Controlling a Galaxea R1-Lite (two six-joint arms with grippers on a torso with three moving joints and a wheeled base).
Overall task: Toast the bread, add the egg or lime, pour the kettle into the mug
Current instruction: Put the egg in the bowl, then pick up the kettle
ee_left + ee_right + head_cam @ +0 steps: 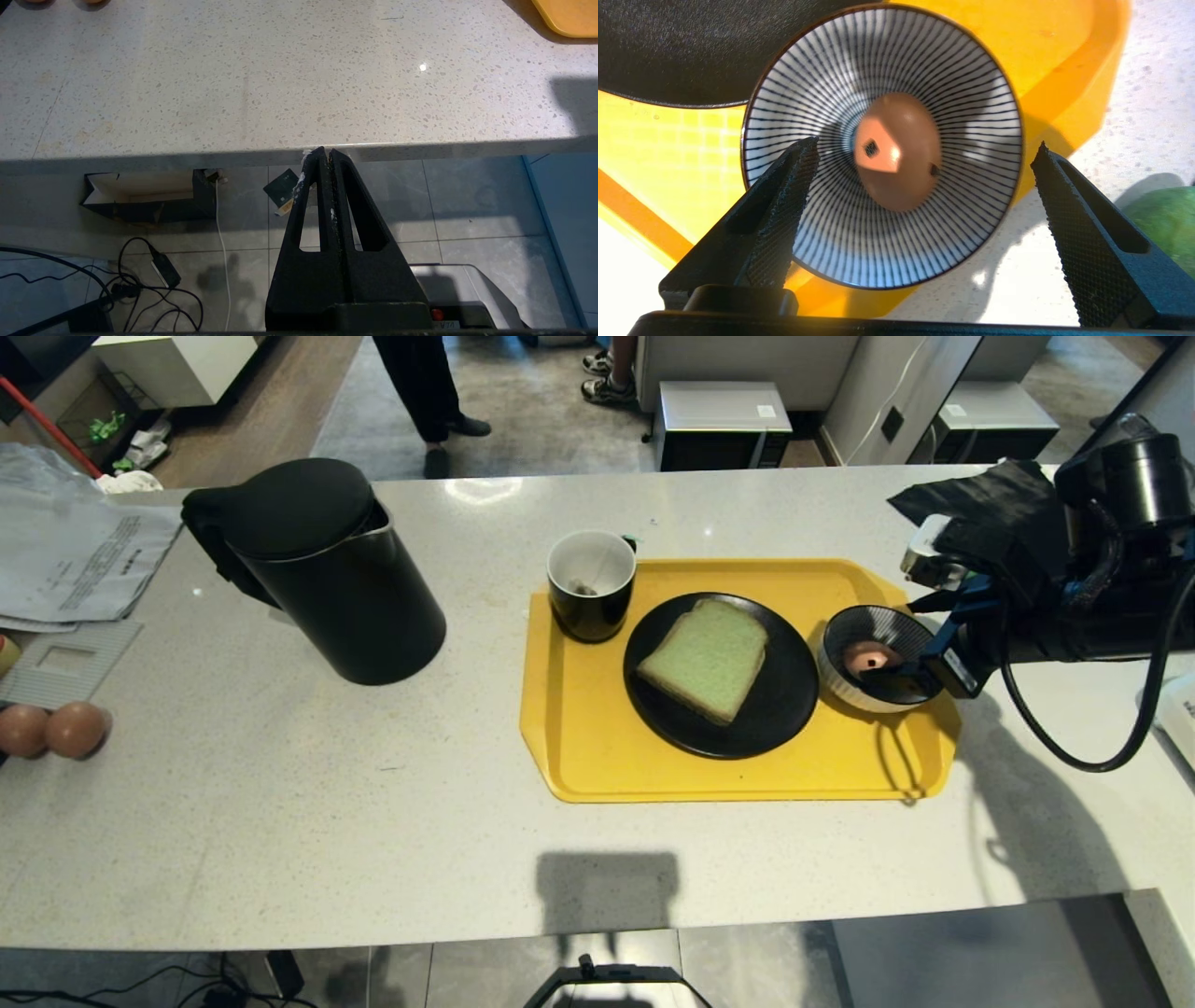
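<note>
**Egg in bowl, kettle next**

Pale speckled counter (373, 821) in a tiled room; a person's legs (425, 392) stand beyond it. A yellow tray (579, 747) carries the mug (591, 583), the bread (707, 658) on a black plate (775, 709), and a striped bowl (845, 677) with the egg (896, 149) lying free inside. The right gripper (924, 186) hangs just above the bowl, jaws wide, holding nothing. The left gripper (329, 156) is parked below the counter edge, closed and empty. The kettle (345, 588) stands well left of the tray. It is judged heavy and top-loaded: take it at the loop handle (210, 537). The egg is fragile; leave it.
</note>
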